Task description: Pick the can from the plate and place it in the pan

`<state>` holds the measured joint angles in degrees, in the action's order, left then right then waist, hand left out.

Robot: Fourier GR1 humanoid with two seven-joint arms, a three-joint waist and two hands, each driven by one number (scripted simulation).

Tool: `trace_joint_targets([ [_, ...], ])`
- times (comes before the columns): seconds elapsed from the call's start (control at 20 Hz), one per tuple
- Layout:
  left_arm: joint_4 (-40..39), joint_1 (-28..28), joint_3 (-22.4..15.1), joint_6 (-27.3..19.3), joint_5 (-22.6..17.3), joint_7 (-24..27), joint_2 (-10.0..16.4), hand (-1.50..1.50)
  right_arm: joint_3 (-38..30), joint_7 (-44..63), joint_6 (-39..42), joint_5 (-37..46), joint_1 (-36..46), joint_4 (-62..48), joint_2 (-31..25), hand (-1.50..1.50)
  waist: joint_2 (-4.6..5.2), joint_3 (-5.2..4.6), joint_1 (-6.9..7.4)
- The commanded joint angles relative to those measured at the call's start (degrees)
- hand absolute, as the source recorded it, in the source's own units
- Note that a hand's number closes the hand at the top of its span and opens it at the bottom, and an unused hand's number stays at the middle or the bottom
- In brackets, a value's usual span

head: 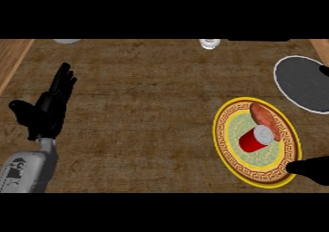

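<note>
Up-left of right hand (pixel 315 169), can (pixel 254 140)

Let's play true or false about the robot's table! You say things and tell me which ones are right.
The red can lies on the plate. True.
The can is inside the pan. False: it is on the plate.
The left hand holds the can. False: it is open at the view's left, away from the can.
A reddish-brown sausage shares the plate with the can. True.
The pan sits left of the plate. False: it sits up and to the right.
</note>
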<state>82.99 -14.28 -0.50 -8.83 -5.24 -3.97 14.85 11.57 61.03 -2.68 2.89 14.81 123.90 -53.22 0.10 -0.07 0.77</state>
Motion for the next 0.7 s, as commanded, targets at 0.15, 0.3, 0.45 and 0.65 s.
trace_joint_targets([
  [0.15, 5.6, 5.0, -1.2, -0.3, 1.6, 0.2, -0.8, 0.0, 3.2, 6.9, 2.1, 5.0, -1.3, -3.4, 3.5, -1.5, -0.22, 0.04, -0.35],
  [0.3, -0.2, 1.4, 2.1, 1.7, -0.2, 1.5, -0.1, 0.0, 2.2, 2.9, 3.8, 4.5, -2.3, -6.0, 5.8, -1.5, -0.07, 0.05, -0.72],
  [0.45, 5.2, 2.8, 0.9, 0.6, 1.4, -2.4, 0.0, 0.0, 3.5, -0.6, 5.0, 6.0, -3.9, -7.7, 8.1, -1.5, -0.15, 0.08, -0.55],
  [0.65, 2.7, -1.3, 0.7, 0.3, 1.6, -4.0, -1.6, 0.0, 4.9, 1.0, 8.1, 4.9, 1.9, -11.8, 11.4, -1.5, 0.01, 0.06, -0.12],
])
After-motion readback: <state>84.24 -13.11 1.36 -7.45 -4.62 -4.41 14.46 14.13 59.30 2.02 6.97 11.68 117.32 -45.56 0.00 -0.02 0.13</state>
